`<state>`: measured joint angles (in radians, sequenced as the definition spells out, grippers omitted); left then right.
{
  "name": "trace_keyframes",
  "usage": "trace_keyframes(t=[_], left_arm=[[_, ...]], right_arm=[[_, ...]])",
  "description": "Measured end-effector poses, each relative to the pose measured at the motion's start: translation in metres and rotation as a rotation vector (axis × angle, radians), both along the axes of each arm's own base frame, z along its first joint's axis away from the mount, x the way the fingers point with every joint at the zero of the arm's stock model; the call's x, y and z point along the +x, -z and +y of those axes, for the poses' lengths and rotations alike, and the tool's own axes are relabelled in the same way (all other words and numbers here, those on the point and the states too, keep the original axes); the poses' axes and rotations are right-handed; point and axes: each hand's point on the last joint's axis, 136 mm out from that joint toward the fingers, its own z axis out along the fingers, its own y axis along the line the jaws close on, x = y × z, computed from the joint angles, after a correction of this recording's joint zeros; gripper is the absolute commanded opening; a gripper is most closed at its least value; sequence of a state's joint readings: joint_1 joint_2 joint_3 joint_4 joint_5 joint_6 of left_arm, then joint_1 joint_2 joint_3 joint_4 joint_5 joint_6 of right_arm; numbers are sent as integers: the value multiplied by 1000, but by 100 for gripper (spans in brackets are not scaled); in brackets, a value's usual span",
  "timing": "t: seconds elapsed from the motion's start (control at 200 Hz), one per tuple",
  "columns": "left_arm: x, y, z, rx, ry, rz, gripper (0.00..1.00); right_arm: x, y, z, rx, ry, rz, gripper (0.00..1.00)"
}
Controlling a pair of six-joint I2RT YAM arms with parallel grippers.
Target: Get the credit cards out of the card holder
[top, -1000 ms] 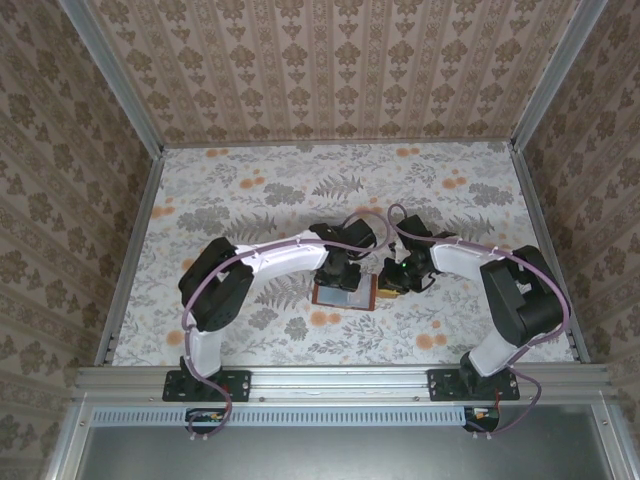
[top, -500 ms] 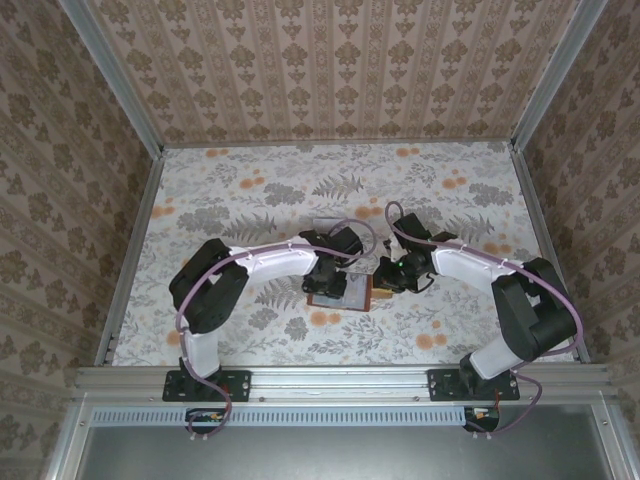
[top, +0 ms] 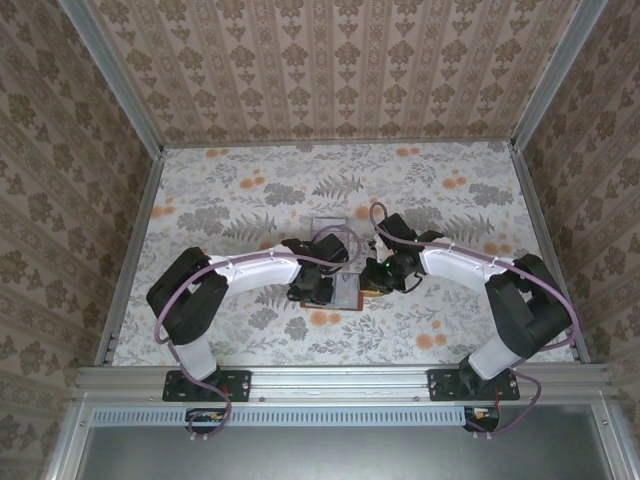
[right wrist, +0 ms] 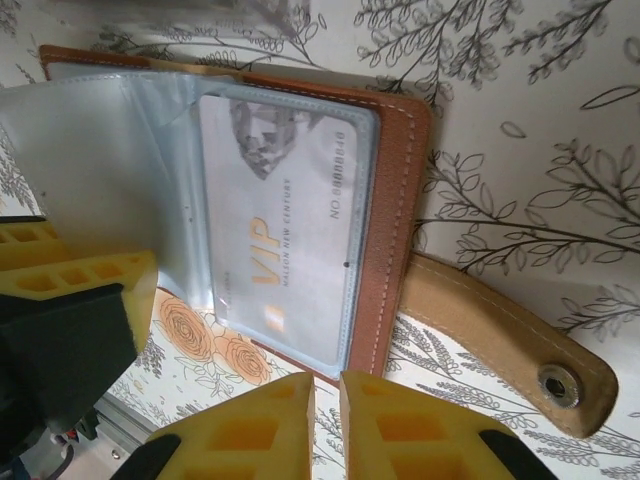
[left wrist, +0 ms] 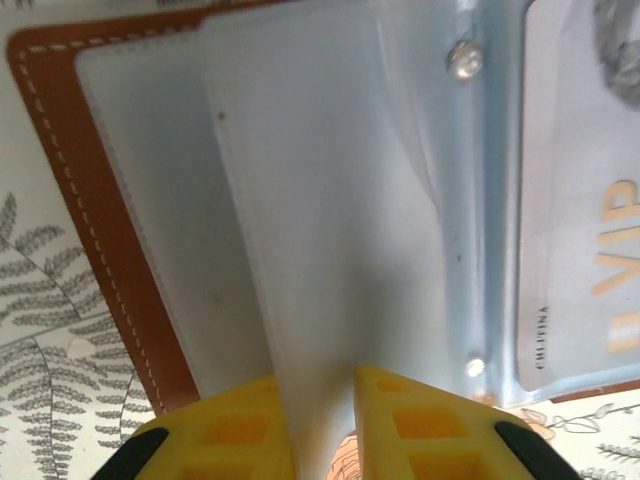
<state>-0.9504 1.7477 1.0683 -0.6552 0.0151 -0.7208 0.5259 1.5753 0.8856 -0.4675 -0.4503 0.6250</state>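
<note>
Leather card holder (right wrist: pixel 388 200) lies open on the table (right wrist: pixel 520 150), your left fingers (left wrist: pixel 225 430) pinching a clear sleeve (left wrist: pixel 320 200). The VIP card (right wrist: pixel 285 230) sits pocketed, not yet drawn; whether your right fingers (right wrist: pixel 405 430) grip the holder's edge, I cannot tell.

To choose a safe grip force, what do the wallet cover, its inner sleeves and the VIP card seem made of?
The card holder: probably leather or an imitation, matte reddish-brown, with white stitching along the edge. The clear sleeve: thin soft plastic, translucent and frosted; it curves where lifted. The VIP card: likely stiff plastic, silver-grey with a sheen and gold print.
</note>
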Motion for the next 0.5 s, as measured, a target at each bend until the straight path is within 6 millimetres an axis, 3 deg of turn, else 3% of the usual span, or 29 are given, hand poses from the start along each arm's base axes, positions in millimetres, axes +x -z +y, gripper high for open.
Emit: trace_keyframes(t=[0.5], left_arm=[[3,-34,11,-50,-47,-54,32]], right_arm=[[-7,20,33,55,-39,49,18]])
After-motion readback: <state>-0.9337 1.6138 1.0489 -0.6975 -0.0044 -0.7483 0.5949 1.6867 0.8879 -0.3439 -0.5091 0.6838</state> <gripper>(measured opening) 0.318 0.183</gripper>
